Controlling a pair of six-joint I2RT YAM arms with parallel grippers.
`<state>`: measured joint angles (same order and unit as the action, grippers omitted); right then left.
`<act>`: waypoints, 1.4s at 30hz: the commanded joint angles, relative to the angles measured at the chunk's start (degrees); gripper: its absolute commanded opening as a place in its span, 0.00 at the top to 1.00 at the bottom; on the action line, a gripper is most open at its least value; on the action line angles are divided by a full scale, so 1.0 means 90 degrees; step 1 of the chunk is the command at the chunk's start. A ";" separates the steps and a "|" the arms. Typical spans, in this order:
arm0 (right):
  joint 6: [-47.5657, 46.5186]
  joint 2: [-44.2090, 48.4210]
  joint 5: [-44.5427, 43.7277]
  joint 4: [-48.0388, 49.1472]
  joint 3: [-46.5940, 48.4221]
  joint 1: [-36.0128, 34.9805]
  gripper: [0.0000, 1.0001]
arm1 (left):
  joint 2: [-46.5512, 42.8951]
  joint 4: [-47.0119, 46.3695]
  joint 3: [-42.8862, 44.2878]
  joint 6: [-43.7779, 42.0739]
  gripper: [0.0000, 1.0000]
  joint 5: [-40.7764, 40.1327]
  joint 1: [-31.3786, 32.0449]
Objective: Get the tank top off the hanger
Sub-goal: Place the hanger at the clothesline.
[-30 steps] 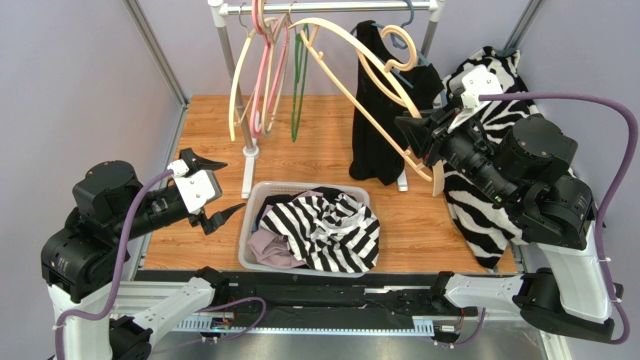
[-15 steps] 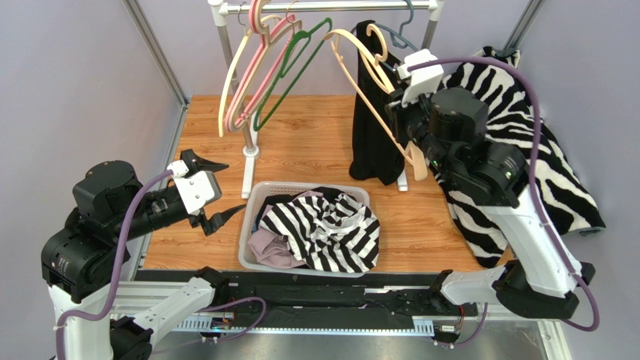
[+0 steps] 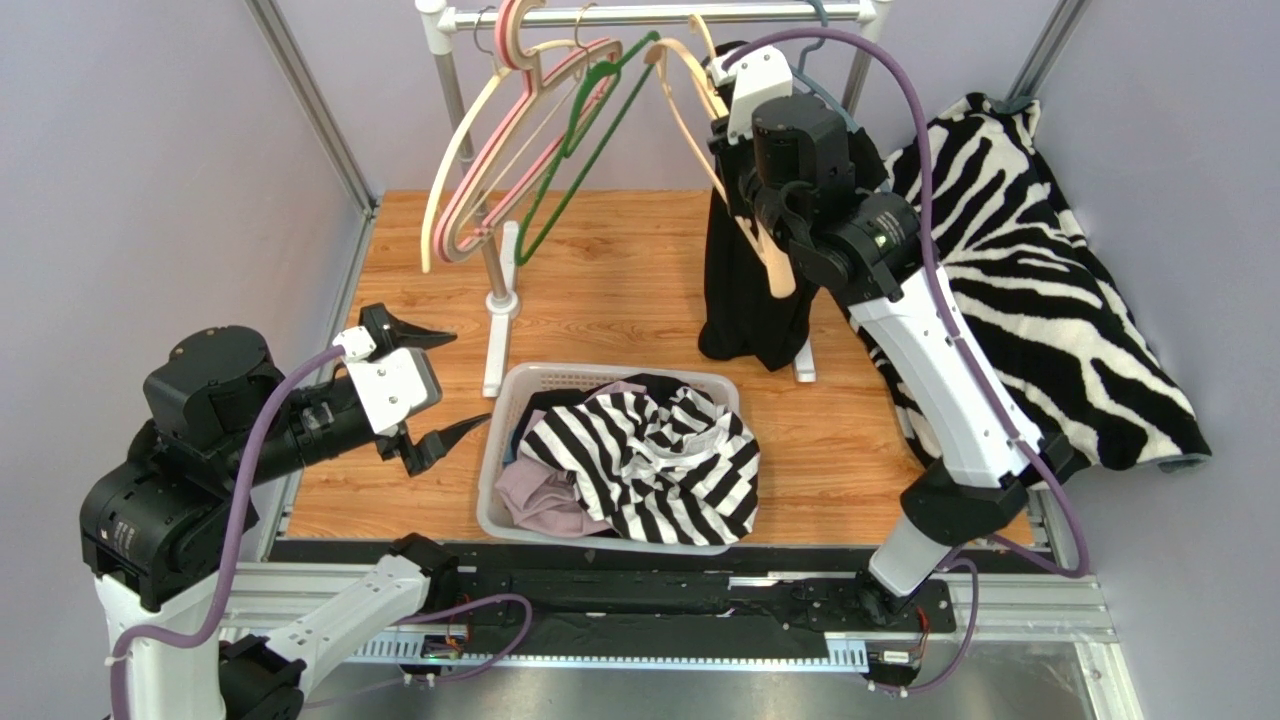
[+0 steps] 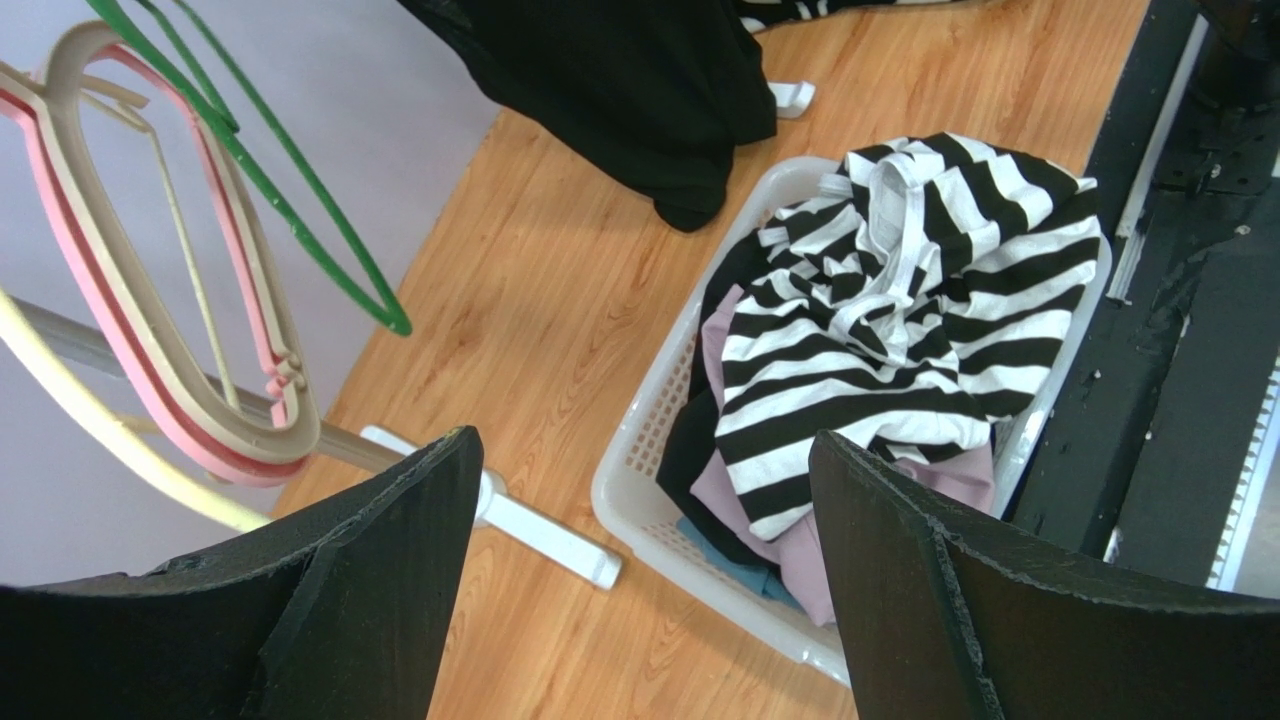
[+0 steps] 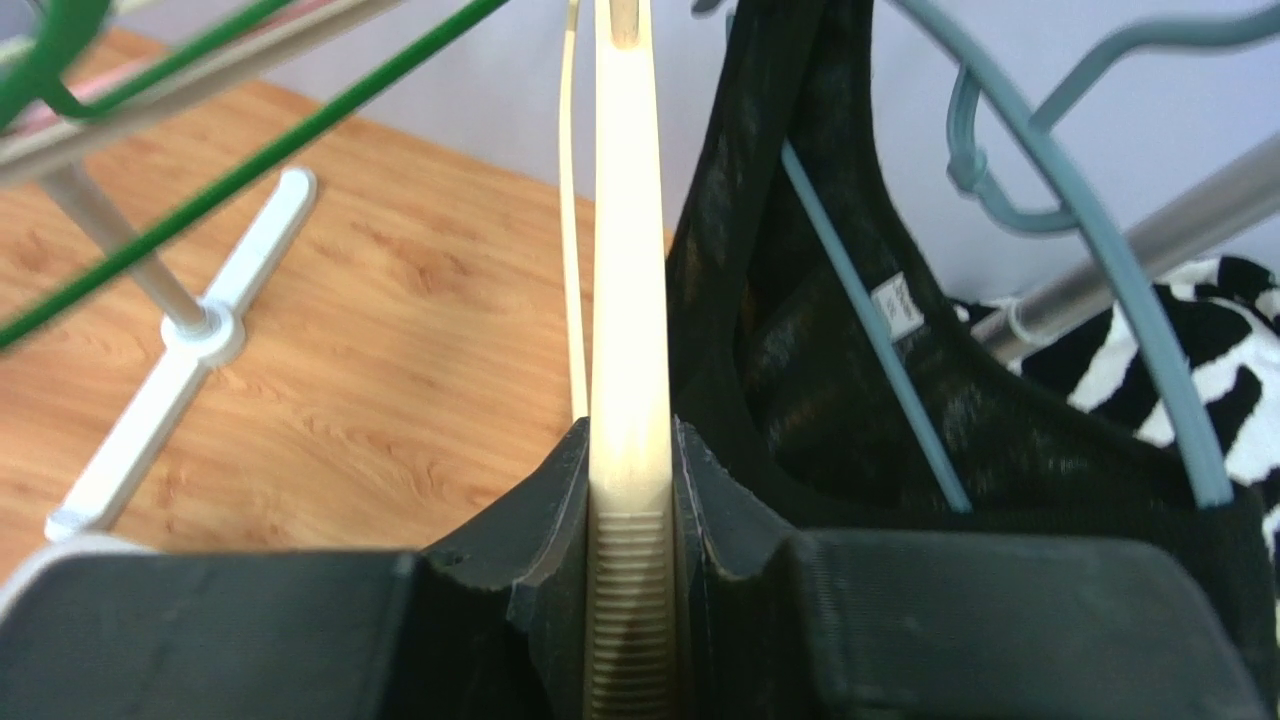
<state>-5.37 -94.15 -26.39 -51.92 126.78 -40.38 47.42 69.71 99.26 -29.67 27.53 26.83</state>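
A black tank top (image 3: pixel 744 293) hangs from a blue-grey hanger (image 5: pixel 1052 195) on the clothes rail (image 3: pixel 661 15); it also shows in the right wrist view (image 5: pixel 812 345). My right gripper (image 3: pixel 756 192) is up by the rail, just left of the tank top. It is shut (image 5: pixel 633 465) on a bare cream hanger (image 5: pixel 631 270), whose lower end (image 3: pixel 777 267) lies against the black fabric. My left gripper (image 3: pixel 436 383) is open and empty (image 4: pixel 643 443), held up at the left, beside the basket.
A white basket (image 3: pixel 519 398) holds a black-and-white striped garment (image 3: pixel 661 450) and other clothes. Pink and cream hangers (image 3: pixel 511 165) and a green one (image 3: pixel 579 135) swing on the rail. The rail's white foot (image 3: pixel 501 323) stands behind the basket. A zebra cloth (image 3: pixel 1037 300) lies at the right.
My right arm has come down and moved left to the rail, carrying the cream hanger beside the tank top. The pink and green hangers swung out left. The left arm stayed still.
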 commanded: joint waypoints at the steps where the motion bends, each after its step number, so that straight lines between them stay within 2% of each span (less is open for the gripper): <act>1: -0.0019 -0.0339 -0.0075 0.0388 0.0932 0.0043 1.00 | -0.0073 0.0076 -0.0062 -0.0082 0.12 0.0037 -0.0042; 11: 0.0010 -0.0691 -0.0124 0.0515 0.1245 0.0034 1.00 | -0.0103 0.0115 -0.0131 -0.0131 0.13 0.0037 -0.0042; 18: -0.0263 -0.1472 -0.0280 0.0749 0.1997 0.0043 1.00 | -0.0142 0.0135 -0.0160 -0.0102 0.13 0.0095 -0.0061; 35: 0.0322 -0.2127 0.0090 0.1374 0.2017 0.0190 1.00 | -0.0181 0.0164 -0.0131 -0.0131 0.13 0.0095 -0.0071; 42: 0.0255 -0.2429 -0.0123 0.1569 0.1851 -0.0122 1.00 | -0.0191 0.0174 -0.0150 -0.0141 0.13 0.0076 -0.0071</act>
<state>-3.25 -114.61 -26.26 -42.13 142.54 -39.53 46.13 71.42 97.76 -30.28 27.55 26.48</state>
